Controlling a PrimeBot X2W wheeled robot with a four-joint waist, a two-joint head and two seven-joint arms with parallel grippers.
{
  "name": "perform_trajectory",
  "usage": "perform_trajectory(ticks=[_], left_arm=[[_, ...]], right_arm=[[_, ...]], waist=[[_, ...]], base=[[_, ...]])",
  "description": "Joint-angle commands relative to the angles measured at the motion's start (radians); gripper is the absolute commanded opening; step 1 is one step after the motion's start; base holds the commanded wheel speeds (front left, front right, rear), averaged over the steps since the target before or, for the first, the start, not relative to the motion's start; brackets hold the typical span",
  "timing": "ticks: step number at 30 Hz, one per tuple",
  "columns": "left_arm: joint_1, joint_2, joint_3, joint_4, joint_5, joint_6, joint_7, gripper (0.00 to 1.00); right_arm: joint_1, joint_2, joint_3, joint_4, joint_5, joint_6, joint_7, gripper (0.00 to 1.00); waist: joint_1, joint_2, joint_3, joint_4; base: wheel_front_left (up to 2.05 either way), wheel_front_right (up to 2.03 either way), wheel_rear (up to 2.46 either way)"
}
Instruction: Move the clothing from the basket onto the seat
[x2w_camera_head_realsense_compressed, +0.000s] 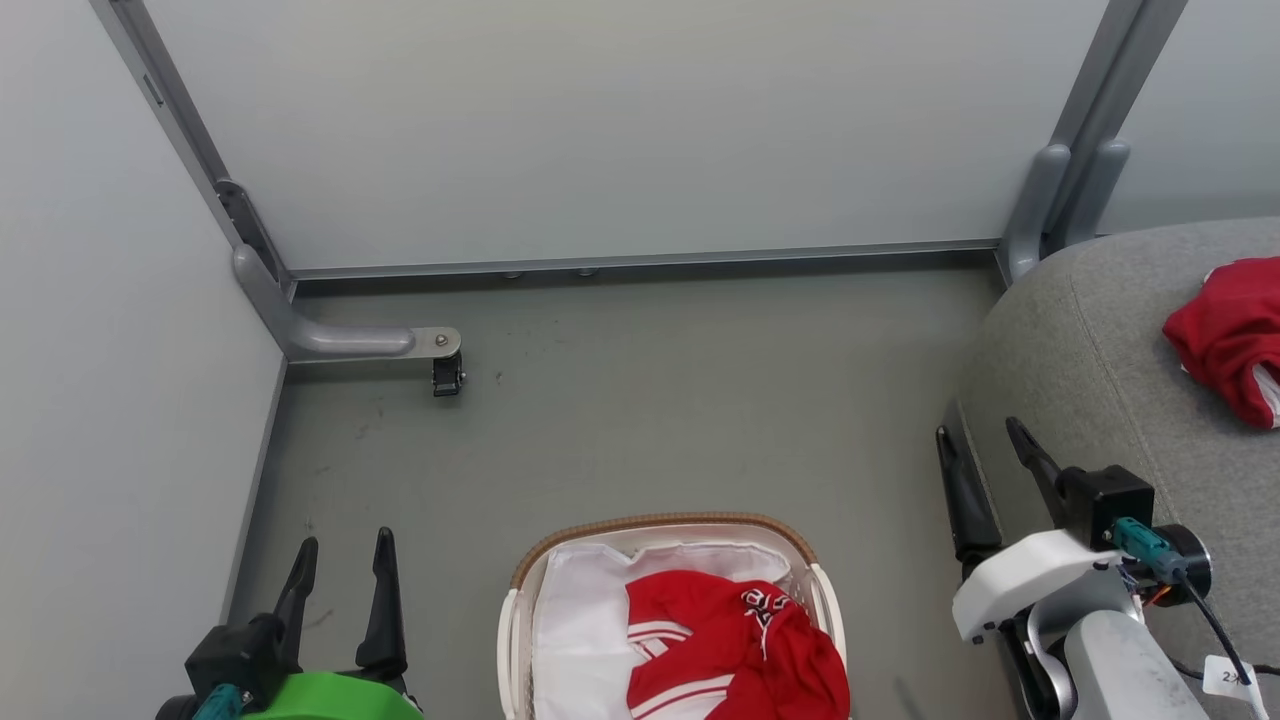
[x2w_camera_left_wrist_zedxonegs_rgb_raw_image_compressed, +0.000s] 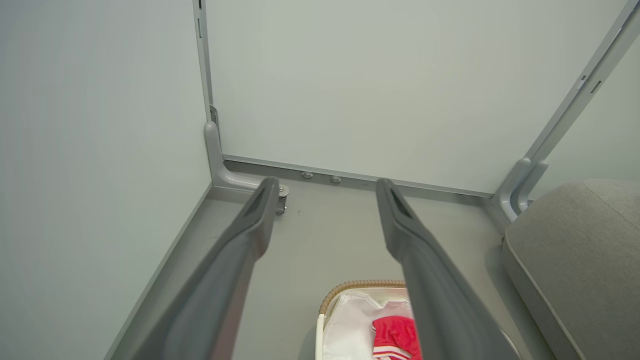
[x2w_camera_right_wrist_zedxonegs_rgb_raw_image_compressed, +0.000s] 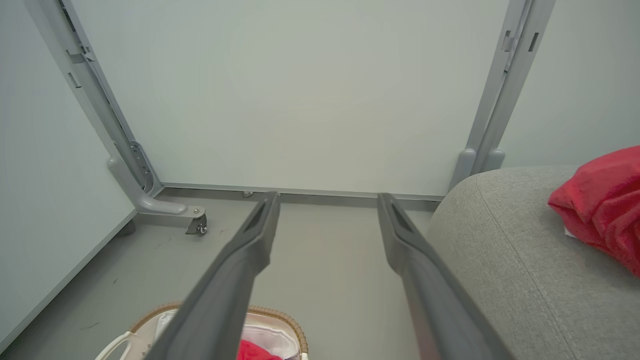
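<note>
We see the basket (x2w_camera_head_realsense_compressed: 660, 524) upright, low centre in the head view: oval, cream, perforated sides, brown woven rim, white liner (x2w_camera_head_realsense_compressed: 580, 620) inside. One red garment (x2w_camera_head_realsense_compressed: 735, 655) lies crumpled in its right half on the liner, with white stripes and a small emblem showing. The seat (x2w_camera_head_realsense_compressed: 1080, 350), grey fabric with a rounded edge, sits right of the basket and apart from it. We mark a second red piece (x2w_camera_head_realsense_compressed: 1225, 335) bunched on the seat top, some white at its lower edge.
</note>
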Motion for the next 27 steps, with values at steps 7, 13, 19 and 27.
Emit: perform_trajectory(ticks=[7,13,19,27], left_arm=[[0.027,-0.002,0.011,-0.001,-0.001,-0.003,-0.001,1.00],[0.027,-0.003,0.011,0.004,-0.002,-0.003,-0.001,1.00],[0.020,-0.004,0.007,0.009,-0.004,-0.003,-0.001,1.00],[0.019,-0.004,0.007,0.007,-0.004,-0.003,-0.001,1.00]], right_arm=[[0.059,-0.004,0.041,-0.015,0.041,-0.001,-0.005,1.00],[0.069,-0.004,0.062,-0.017,0.051,-0.001,-0.005,1.00],[0.074,-0.003,0.074,-0.016,0.060,-0.001,-0.005,1.00],[0.074,-0.003,0.080,-0.020,0.070,-0.001,-0.005,1.00]], waist=[[0.0001,0.0000,-0.011,-0.006],[0.0001,0.0000,-0.013,-0.010],[0.0001,0.0000,-0.015,-0.011],[0.0001,0.0000,-0.011,-0.016]], base=[[0.00,0.00,0.00],[0.00,0.00,0.00],[0.00,0.00,0.00],[0.00,0.00,0.00]])
